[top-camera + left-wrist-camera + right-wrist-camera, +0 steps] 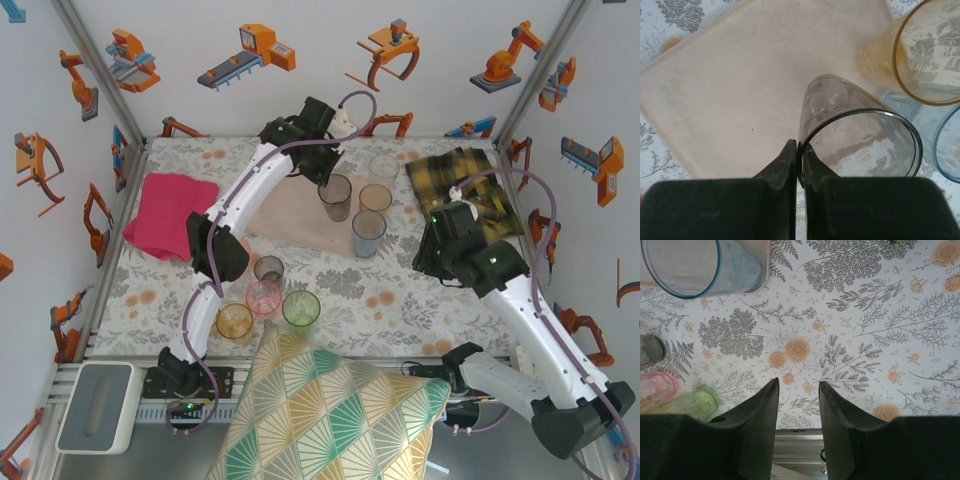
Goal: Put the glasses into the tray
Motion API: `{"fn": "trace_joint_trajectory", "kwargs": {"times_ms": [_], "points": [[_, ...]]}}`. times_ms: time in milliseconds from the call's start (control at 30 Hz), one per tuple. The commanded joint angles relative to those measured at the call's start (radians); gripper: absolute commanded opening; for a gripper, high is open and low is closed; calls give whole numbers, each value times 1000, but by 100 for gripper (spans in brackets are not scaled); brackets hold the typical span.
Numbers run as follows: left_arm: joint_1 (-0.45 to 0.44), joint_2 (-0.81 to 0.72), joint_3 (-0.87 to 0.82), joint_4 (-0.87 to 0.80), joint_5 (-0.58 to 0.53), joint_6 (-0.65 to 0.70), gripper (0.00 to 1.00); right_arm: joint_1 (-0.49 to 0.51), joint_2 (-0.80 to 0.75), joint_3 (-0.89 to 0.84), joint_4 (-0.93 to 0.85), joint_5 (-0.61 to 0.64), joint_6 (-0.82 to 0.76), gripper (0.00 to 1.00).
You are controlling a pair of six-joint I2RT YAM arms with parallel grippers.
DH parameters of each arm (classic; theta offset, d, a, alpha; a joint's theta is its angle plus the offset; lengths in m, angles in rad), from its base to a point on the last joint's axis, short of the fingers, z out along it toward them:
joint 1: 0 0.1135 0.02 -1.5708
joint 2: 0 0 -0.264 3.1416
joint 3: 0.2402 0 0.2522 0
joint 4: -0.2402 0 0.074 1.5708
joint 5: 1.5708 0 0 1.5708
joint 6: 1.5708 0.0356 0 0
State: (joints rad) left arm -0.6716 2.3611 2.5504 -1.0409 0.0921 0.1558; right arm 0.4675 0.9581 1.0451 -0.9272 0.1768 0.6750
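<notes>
My left gripper point(800, 148) is shut on the rim of a smoky grey glass point(860, 145), one finger inside and one outside. That glass point(335, 197) is upright with its base over the right part of the pale pink tray point(285, 218). Beside it are an orange glass point(912, 55), a blue glass point(368, 232) and a clear glass point(383, 167). A grey glass point(268, 268), a pink glass point(264, 297), a green glass point(301, 308) and an amber glass point(235, 321) stand on the table nearer the front. My right gripper point(798, 382) hangs open over the bare floral table.
A magenta cloth point(170, 212) lies left of the tray, and a yellow-black plaid cloth point(470, 185) lies at the back right. A patterned cushion point(330, 410) covers the near edge. A grey box point(97, 405) sits at the front left.
</notes>
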Motion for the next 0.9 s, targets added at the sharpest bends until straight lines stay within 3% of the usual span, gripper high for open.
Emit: {"fn": "trace_joint_trajectory", "kwargs": {"times_ms": [0, 867], "points": [[-6, -74, -29, -40, 50, -33, 11, -6, 11, 11, 10, 15, 18, 38], [-56, -89, -137, -83, 32, -18, 13, -7, -18, -24, 23, 3, 21, 38]]}}
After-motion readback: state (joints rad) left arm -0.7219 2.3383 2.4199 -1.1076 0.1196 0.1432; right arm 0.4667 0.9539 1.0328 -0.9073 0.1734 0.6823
